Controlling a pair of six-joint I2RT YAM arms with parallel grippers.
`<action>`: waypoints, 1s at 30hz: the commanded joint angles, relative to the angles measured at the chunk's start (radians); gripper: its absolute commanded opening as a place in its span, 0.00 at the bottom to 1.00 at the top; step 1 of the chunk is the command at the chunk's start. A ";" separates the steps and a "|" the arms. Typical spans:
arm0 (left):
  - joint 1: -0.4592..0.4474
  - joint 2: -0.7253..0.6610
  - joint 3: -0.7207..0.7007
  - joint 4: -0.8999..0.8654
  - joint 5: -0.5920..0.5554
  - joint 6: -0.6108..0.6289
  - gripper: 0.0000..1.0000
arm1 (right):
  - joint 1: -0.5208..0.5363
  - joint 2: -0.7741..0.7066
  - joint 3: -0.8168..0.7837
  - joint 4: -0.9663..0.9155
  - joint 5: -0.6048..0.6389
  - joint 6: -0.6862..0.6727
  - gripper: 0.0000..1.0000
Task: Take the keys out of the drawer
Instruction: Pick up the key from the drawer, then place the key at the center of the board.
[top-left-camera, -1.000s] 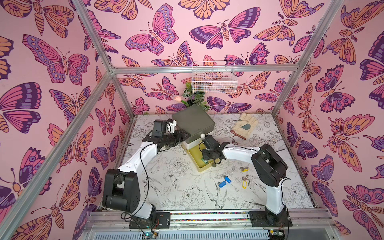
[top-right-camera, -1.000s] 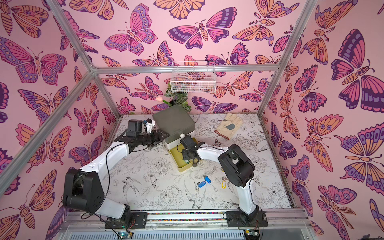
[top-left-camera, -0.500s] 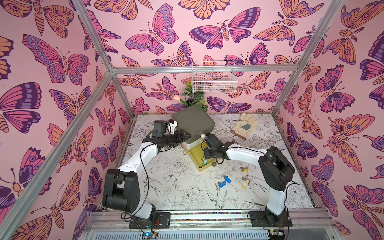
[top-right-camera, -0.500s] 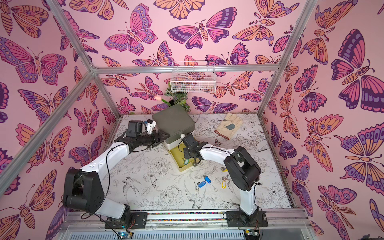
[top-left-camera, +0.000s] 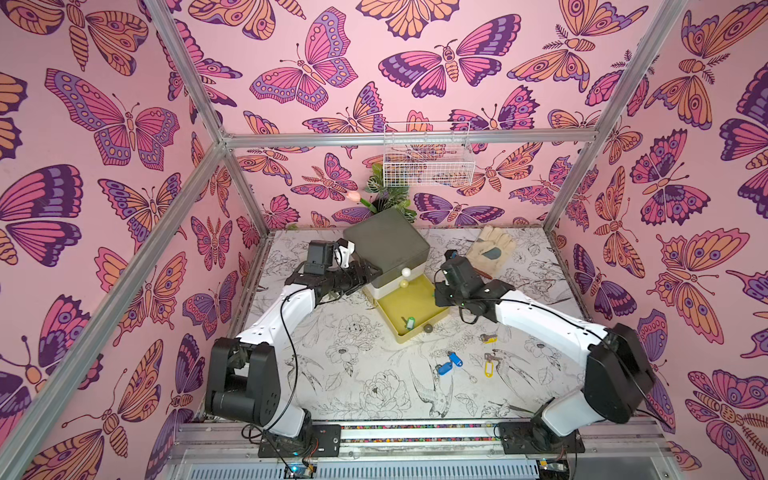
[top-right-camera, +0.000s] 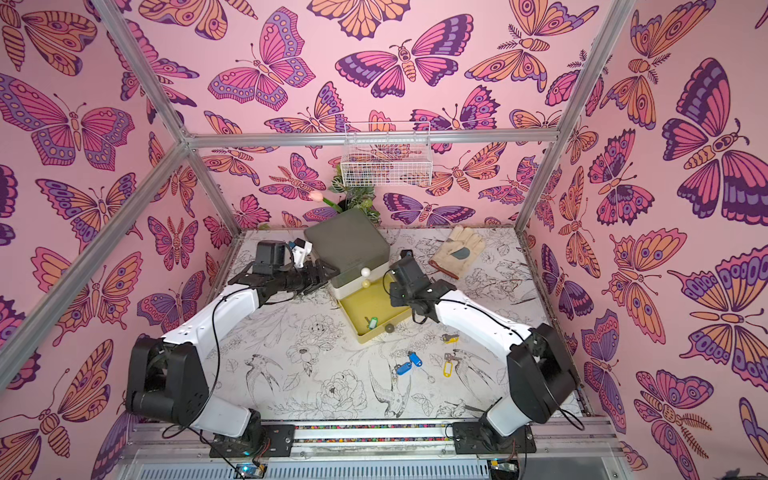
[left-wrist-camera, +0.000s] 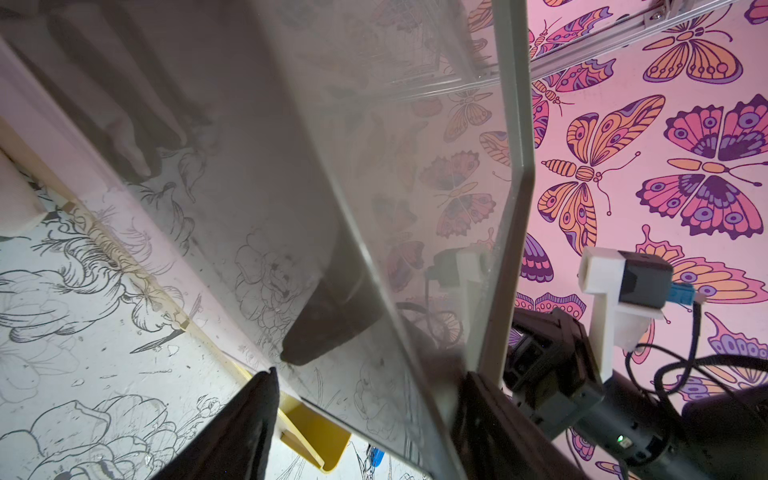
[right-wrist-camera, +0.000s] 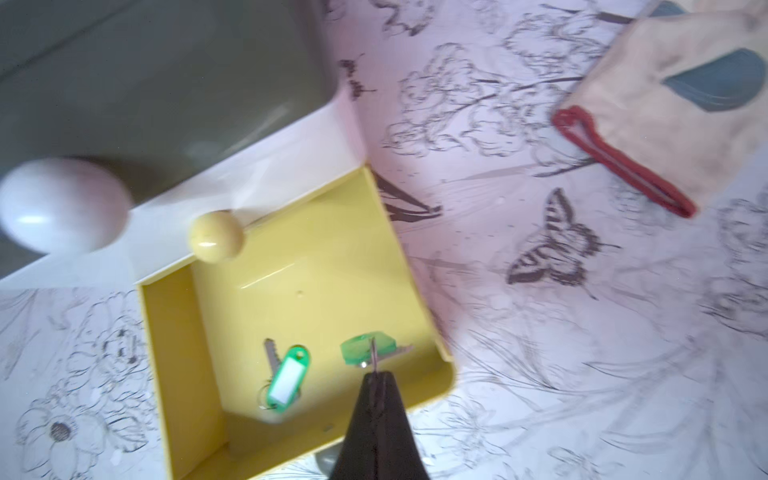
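**Item:** keys, small metal, each on a wire ring with a plastic tag. Judged light, stiff and slick. Lying flat they offer little to pinch, so the tag's edge or the ring is the likely hold; a hung key will probably swing.

**Location:**
- green key (top-left-camera: 409, 322) in drawer (top-left-camera: 415, 301), frame centre
- blue keys (top-left-camera: 456, 359) and yellow keys (top-left-camera: 488, 369) on bench (top-left-camera: 353, 374), lower right of centre
- held key (right-wrist-camera: 365, 349), green tag, blurred, hanging over drawer

**Right tool** (right-wrist-camera: 374, 376): tips closed, apparently on held key's ring. Arm reaches from lower right, elbow high, wrist over drawer's right edge.

**Left tool** (top-left-camera: 368, 272): jaws wide across a corner of cabinet (top-left-camera: 386, 241), both fingers (left-wrist-camera: 249, 415) against it. Forearm runs from lower left, tool level.
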 joint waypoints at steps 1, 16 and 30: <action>-0.011 0.070 -0.088 -0.306 -0.088 0.066 0.75 | -0.030 -0.029 -0.024 -0.073 0.010 -0.013 0.00; -0.012 0.055 -0.099 -0.308 -0.086 0.056 0.75 | -0.188 0.090 -0.147 0.073 -0.058 -0.040 0.00; -0.013 0.068 -0.079 -0.303 -0.100 0.053 0.75 | -0.082 0.007 0.071 -0.127 -0.123 -0.118 0.53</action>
